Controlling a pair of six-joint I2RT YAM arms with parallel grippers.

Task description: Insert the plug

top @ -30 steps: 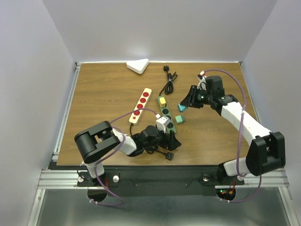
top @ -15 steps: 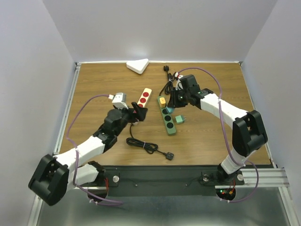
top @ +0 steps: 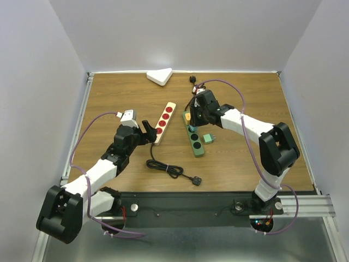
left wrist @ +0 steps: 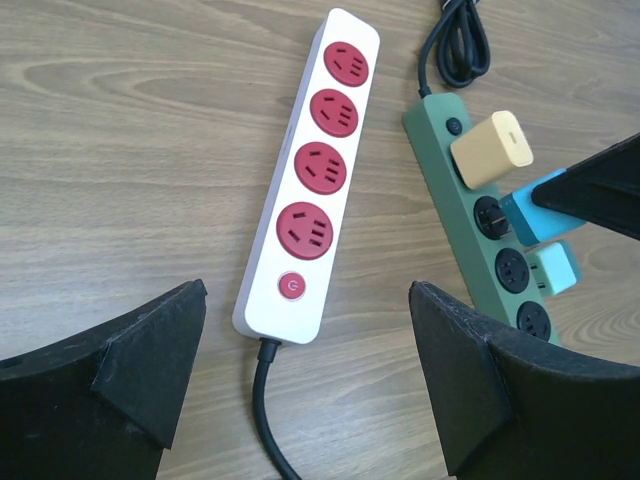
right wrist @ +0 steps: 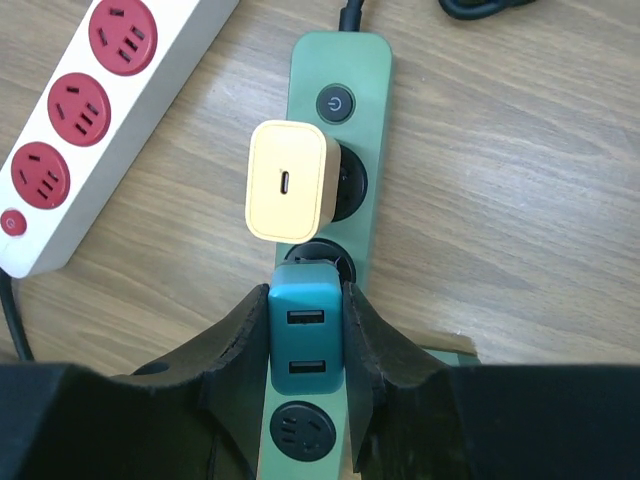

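This was a robotics lab test cell rather than a lived-in room: a wood-grain table (top: 245,164) stood boxed in by plain pale walls (top: 185,33) on the left, right and far sides. A bare aluminium rail (top: 180,206) ran along its near edge, where the left arm (top: 101,169) and right arm (top: 256,126) were mounted. Loose purple cables (top: 83,135) looped along both arms, small red and green status lights (top: 262,224) glowed below the rail at the near right, and the tabletop held a few test items, among them a white power strip (top: 163,121), a green power strip (top: 196,146) and a teal plug (right wrist: 305,335).
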